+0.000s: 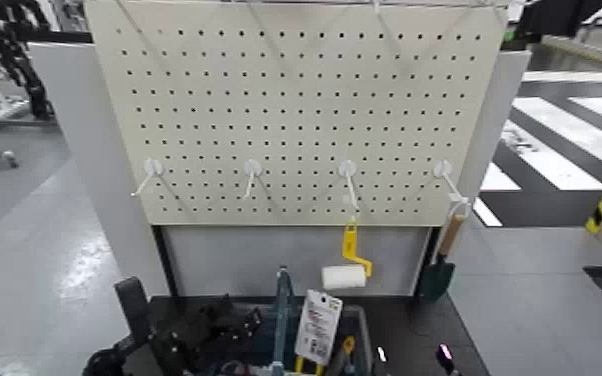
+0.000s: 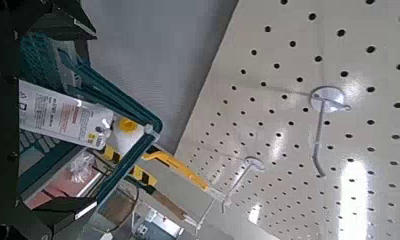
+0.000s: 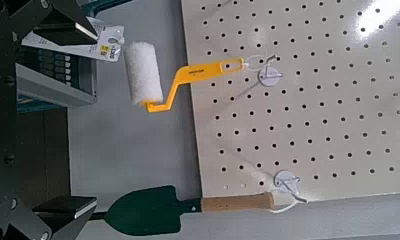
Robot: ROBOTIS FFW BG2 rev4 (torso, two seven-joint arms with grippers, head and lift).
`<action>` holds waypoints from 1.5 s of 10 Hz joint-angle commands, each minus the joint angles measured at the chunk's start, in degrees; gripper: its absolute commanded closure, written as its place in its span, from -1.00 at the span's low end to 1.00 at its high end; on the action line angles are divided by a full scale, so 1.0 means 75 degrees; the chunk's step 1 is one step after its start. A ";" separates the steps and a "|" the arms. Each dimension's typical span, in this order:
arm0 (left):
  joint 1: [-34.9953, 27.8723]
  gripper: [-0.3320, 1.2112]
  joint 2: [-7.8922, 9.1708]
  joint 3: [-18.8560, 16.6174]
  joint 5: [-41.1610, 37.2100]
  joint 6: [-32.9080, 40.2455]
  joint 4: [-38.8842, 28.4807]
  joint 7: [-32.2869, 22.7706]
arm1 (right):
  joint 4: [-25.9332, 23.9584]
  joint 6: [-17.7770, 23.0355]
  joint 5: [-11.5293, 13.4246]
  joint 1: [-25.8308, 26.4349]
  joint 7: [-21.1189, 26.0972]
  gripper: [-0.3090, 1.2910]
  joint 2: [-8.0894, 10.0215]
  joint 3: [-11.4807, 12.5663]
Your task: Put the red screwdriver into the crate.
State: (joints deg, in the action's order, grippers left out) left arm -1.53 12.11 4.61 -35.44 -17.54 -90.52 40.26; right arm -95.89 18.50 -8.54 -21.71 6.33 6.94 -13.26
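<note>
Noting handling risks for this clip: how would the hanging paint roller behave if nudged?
The paint roller would probably swing, hanging by its handle's end from one hook. Its plastic-looking handle seems stiff; the fluffy sleeve would likely give slightly.

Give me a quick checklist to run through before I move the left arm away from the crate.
1. Left end effector open, nothing gripped: ok; its jaws stand apart at the robot's left side of the crate.
2. Red screwdriver inside the crate: cannot tell; I can't pick it out in any view.
3. Two left hooks bare: ok.
4. Paint roller and trowel hanging on their own hooks: ok.
5. Right end effector open and empty: ok; it waits to the robot's right of the crate.
</note>
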 commanded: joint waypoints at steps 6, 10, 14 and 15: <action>-0.1600 -0.43 -0.0524 -0.0299 0.2463 0.2515 -0.1313 -0.2978 | -0.0012 0.0030 0.0002 -0.0012 0.0000 -0.41 0.0001 0.0046; -0.2210 -0.43 -0.0770 -0.0205 0.3225 0.3112 -0.1454 -0.3740 | -0.0082 0.0030 0.0096 -0.0047 -0.0012 -0.41 0.0001 0.0069; -0.2632 -0.43 -0.0876 -0.0345 0.3846 0.3464 -0.1489 -0.4173 | -0.0118 0.0018 0.0143 -0.0059 -0.0012 -0.41 0.0001 0.0081; -0.2749 -0.43 -0.0888 -0.0345 0.4022 0.3675 -0.1489 -0.4431 | -0.0118 0.0006 0.0143 -0.0059 0.0000 -0.41 0.0001 0.0081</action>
State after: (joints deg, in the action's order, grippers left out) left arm -21.67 5.48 2.00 -5.85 9.40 -101.73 7.08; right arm -96.75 18.62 -7.47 -22.15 6.30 6.94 -12.65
